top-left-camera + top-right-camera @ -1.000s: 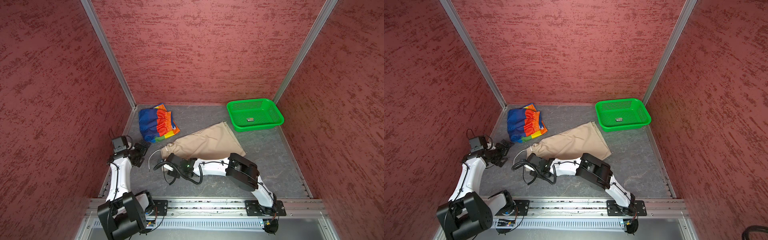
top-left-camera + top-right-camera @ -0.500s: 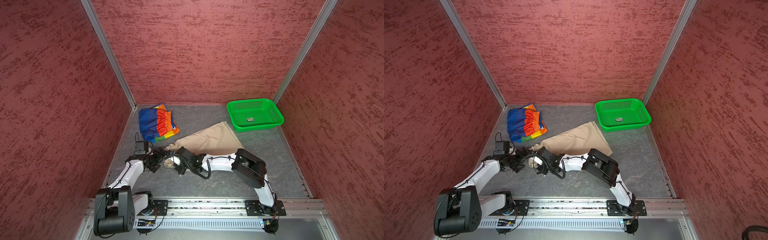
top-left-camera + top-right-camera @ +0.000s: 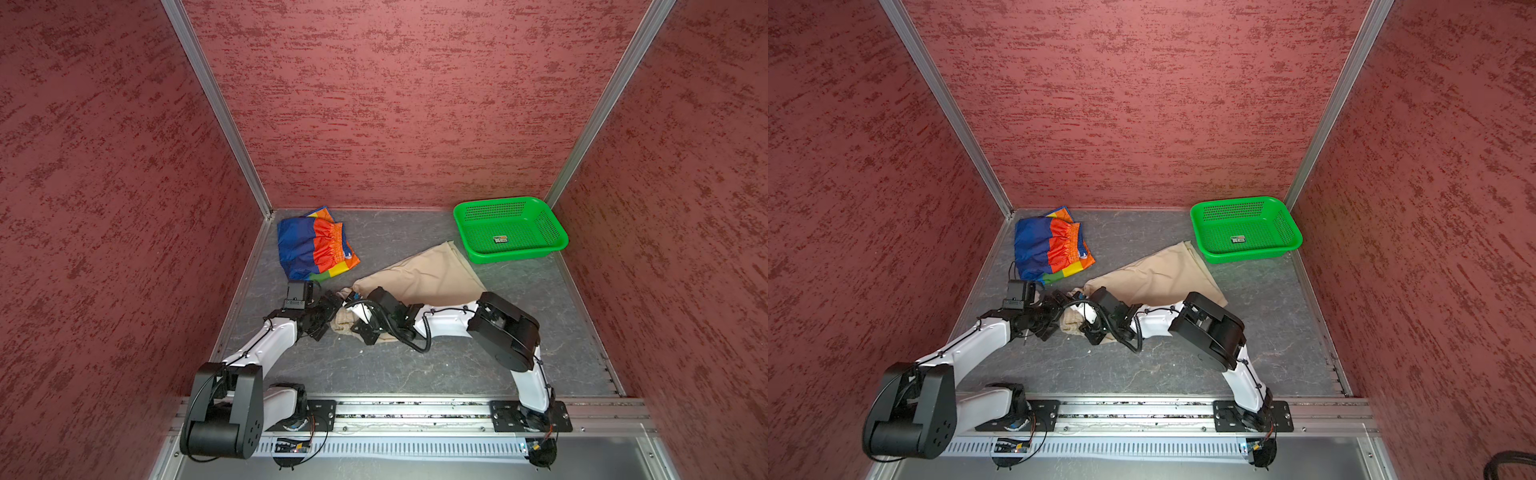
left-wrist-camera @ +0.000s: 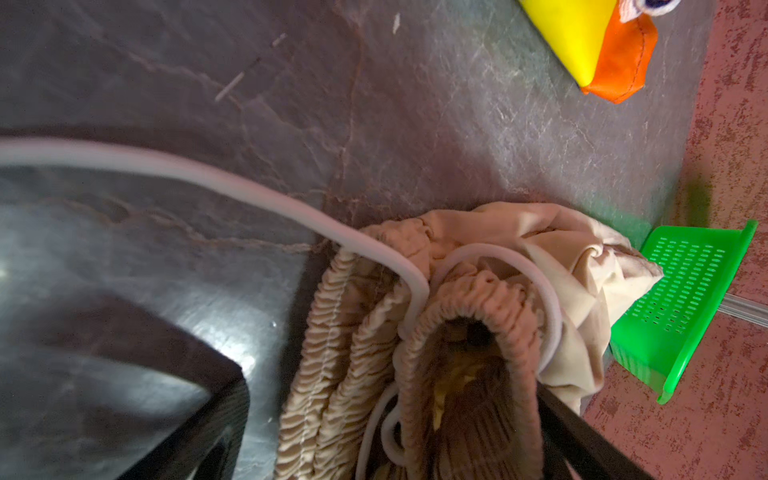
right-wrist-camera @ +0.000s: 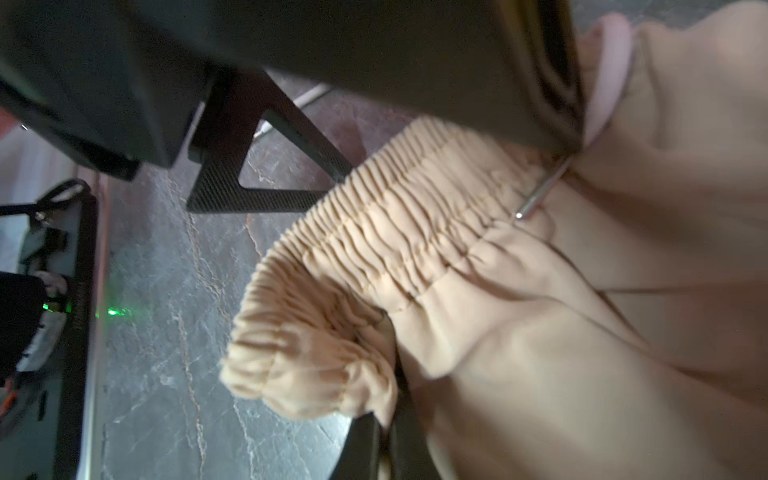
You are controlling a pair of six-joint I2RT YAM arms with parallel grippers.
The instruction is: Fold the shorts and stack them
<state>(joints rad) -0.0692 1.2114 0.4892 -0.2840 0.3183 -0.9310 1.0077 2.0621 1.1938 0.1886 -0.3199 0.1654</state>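
The beige shorts point(image 3: 424, 274) point(image 3: 1154, 274) lie mid-floor, their gathered waistband bunched at the near-left end. My right gripper point(image 3: 356, 330) point(image 3: 1089, 330) point(image 5: 386, 444) is shut on a fold of that waistband point(image 5: 415, 232). My left gripper point(image 3: 332, 316) point(image 3: 1059, 316) point(image 4: 395, 449) is open, one finger on each side of the bunched waistband point(image 4: 457, 291). The white drawstring point(image 4: 374, 249) loops over the waistband. The rainbow-striped shorts point(image 3: 313, 245) point(image 3: 1048, 249) point(image 4: 602, 50) lie folded in the back left corner.
A green perforated basket point(image 3: 515, 253) point(image 3: 1246, 253) point(image 4: 685, 299) stands at the back right, close to the beige shorts' far corner. Red walls enclose the floor on three sides. The arms' base rail point(image 3: 415, 409) runs along the front edge.
My left arm swung in from the left wall to the beige waistband, staying open. My right gripper closed on the waistband and pulled it into a bunch.
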